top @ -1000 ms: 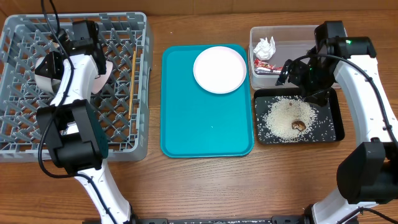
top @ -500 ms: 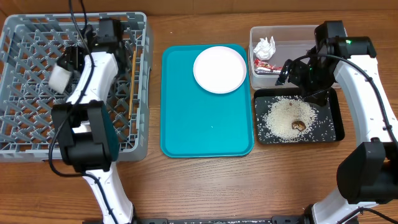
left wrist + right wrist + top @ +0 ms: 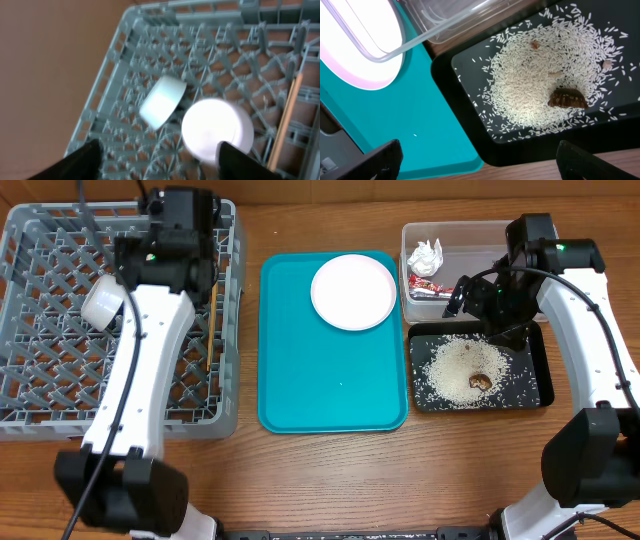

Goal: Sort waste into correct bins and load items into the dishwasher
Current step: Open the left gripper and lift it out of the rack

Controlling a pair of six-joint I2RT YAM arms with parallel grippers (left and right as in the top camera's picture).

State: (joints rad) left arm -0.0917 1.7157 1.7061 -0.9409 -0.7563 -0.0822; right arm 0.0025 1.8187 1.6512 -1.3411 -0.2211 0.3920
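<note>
White plate (image 3: 353, 292) lies flat on the teal tray (image 3: 330, 380), outside the grey rack (image 3: 40, 380). Its low rim could slip from the left fingers (image 3: 82, 162), spread wide and empty. Right fingers (image 3: 382, 162) gape over the rice (image 3: 530, 85). The racked cup (image 3: 162, 100) seems tipped and might roll.

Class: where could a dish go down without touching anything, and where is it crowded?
Free: the teal tray below the white plate, between dish rack and black tray; the rack's grid in the overhead view's lower left. Crowded: the black tray, spread with rice.
</note>
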